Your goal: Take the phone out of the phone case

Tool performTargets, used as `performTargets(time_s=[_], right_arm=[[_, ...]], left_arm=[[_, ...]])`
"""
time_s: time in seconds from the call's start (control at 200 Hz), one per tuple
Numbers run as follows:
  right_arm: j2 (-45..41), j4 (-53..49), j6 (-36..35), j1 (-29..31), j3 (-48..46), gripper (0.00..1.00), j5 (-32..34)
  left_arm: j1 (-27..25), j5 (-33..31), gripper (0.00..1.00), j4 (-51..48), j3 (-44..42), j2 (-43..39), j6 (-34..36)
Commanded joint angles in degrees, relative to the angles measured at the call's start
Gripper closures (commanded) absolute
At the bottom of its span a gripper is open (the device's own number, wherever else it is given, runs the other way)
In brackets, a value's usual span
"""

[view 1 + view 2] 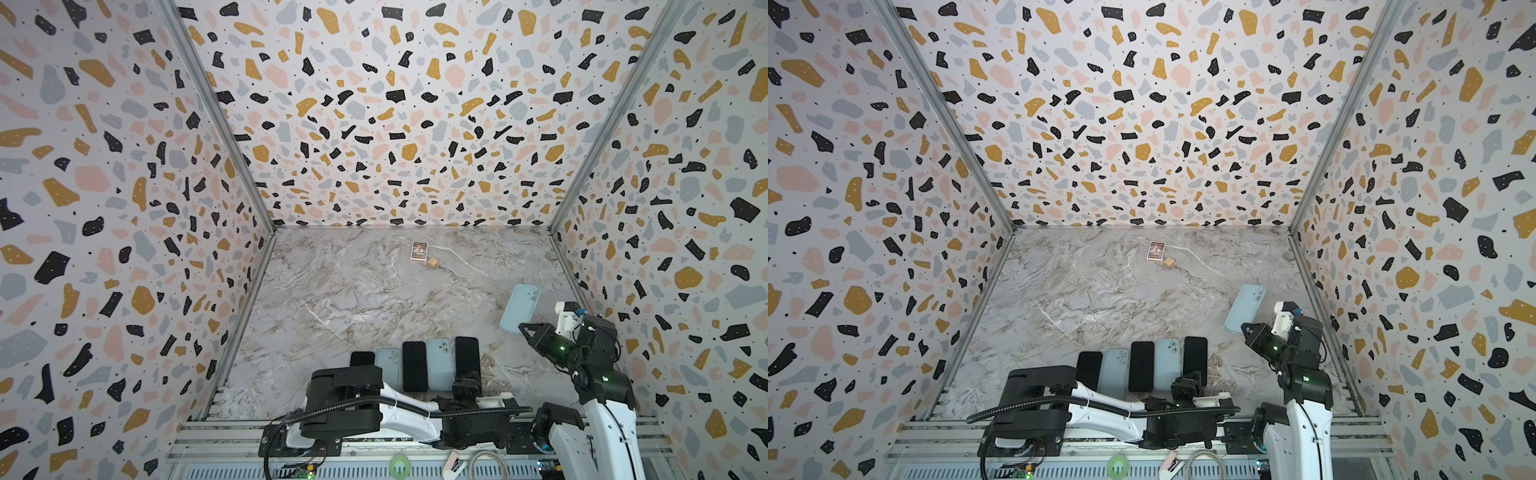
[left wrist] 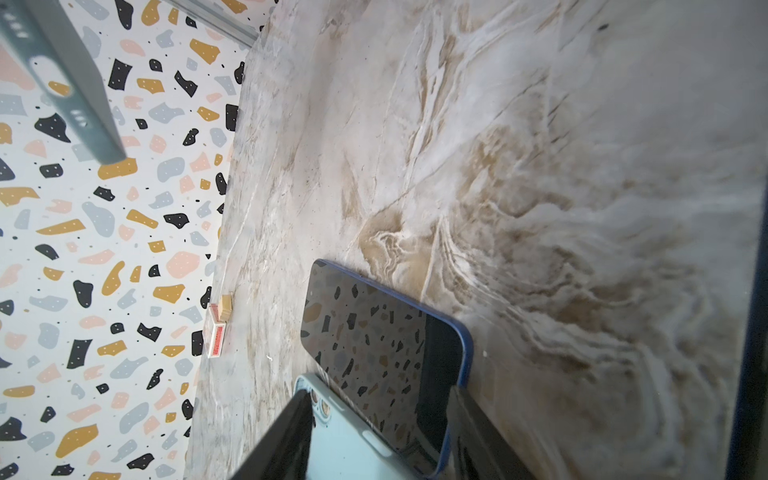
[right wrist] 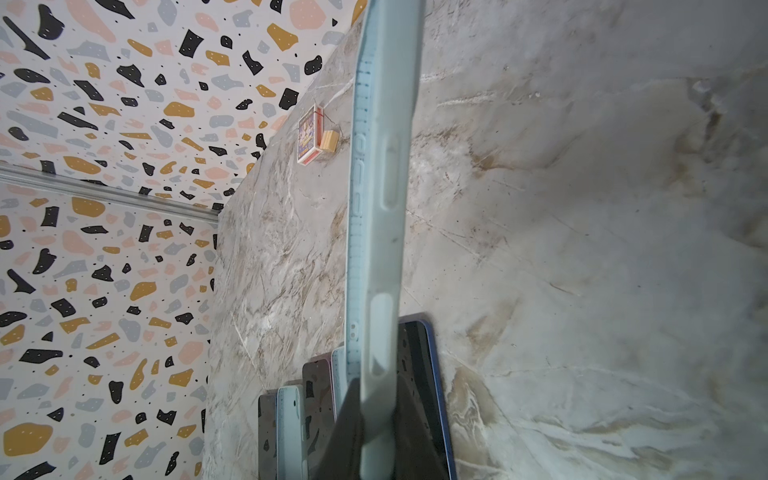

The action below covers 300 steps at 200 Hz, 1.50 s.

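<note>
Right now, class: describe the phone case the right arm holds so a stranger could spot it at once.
At the marble table's right side, the right fingers pinch a pale blue case by its near end. Unlike the two matching cases in the front row, it stands apart, angled.

Bare phone (image 1: pixel 467 353): black screen up, blue rim, flat on table (image 1: pixel 374 299) near front edge. Pale blue phone case (image 1: pixel 519 309): tilted, raised off table, far right.
</note>
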Motion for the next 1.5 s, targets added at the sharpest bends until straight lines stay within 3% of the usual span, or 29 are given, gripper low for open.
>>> performTargets(time_s=[0.0, 0.155, 0.34, 0.405, 0.601, 0.906, 1.372, 1.497], right_arm=[[-1.3, -3.1, -1.7, -0.3, 1.8, 1.00, 1.8], [-2.8, -5.4, -2.2, -0.2, 0.6, 1.00, 3.0], [-4.5, -8.3, -3.1, -0.1, -1.6, 1.00, 2.9], [-4.9, -8.6, -3.4, 0.2, -2.7, 1.00, 1.4], [-4.9, -10.2, -2.2, 6.4, -5.1, 1.00, 5.4], [2.2, -8.5, 8.1, 30.1, -8.6, 1.00, 24.4], [4.5, -7.7, 8.0, 30.5, -8.9, 1.00, 24.7], [4.5, -7.8, 8.7, 30.4, -8.7, 0.82, 25.5]], left_arm=[[-0.3, 0.8, 0.39, 2.7, -1.6, -6.3, -3.7], [0.2, 1.7, 0.27, 4.8, -5.9, -15.4, -9.0], [3.5, 2.3, 0.11, 4.3, -14.1, -31.0, -20.1], [5.9, 2.8, 0.00, 4.1, -17.1, -37.3, -24.9], [11.3, 1.9, 0.00, -2.8, -17.7, -48.6, -31.1], [13.7, 0.1, 0.00, -8.5, -14.3, -53.3, -31.7], [14.0, 0.6, 0.00, -8.6, -14.4, -54.4, -32.0], [14.0, 1.0, 0.00, -8.4, -14.7, -54.5, -32.2]])
